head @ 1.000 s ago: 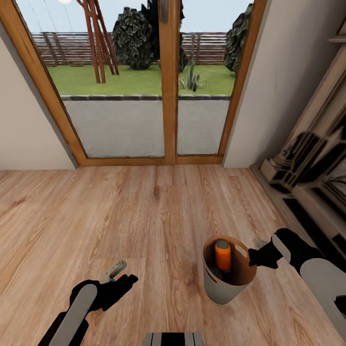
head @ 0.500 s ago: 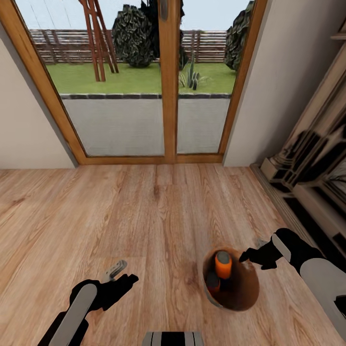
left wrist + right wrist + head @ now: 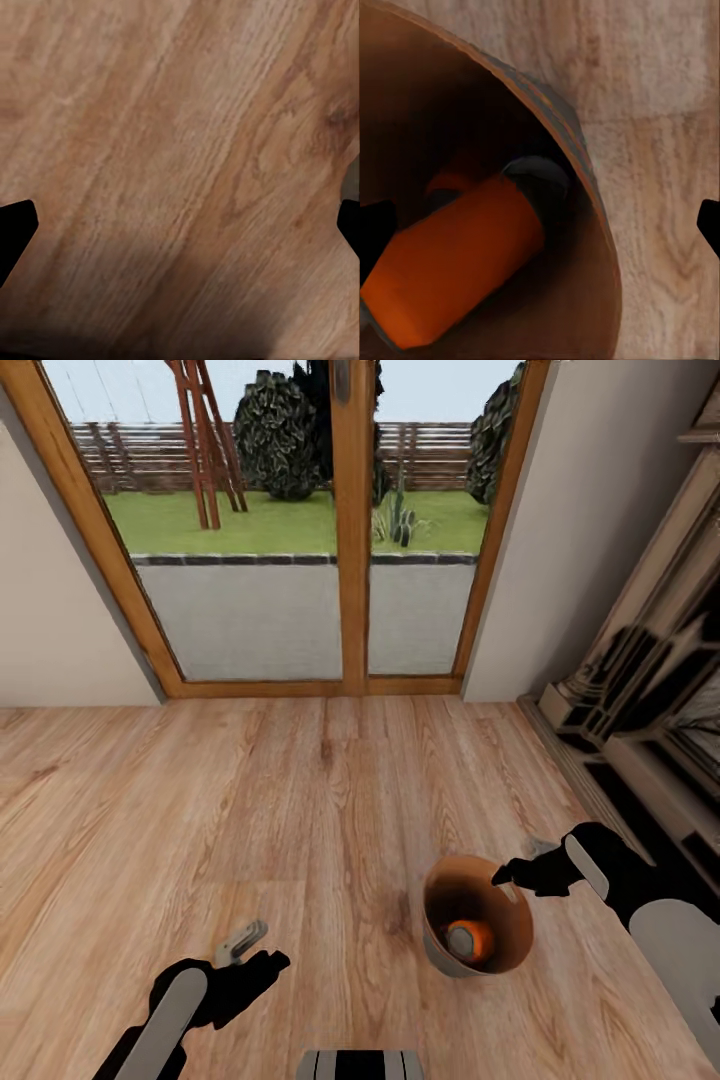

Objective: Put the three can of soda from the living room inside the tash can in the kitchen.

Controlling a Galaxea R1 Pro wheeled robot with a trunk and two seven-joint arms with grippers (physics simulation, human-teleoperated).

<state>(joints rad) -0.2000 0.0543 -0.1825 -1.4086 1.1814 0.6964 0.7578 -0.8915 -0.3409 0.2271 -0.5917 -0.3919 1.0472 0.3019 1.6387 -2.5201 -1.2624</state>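
Presumably for carrying, right gripper (image 3: pixel 512 877) sits at the tash can (image 3: pixel 440 950) rim's 2 o'clock, jaws apart; orange can (image 3: pixel 468 939) inside

I see the trash can (image 3: pixel 478 930) on the plank floor (image 3: pixel 300 810) ahead to my right, with a soda can (image 3: pixel 468 941) lying on its side inside it. My right gripper (image 3: pixel 510 876) sits at its far rim. The glass doors (image 3: pixel 300 530) stand ahead, the fireplace (image 3: pixel 650 700) along the right, and my left gripper (image 3: pixel 255 950) is low to the left.
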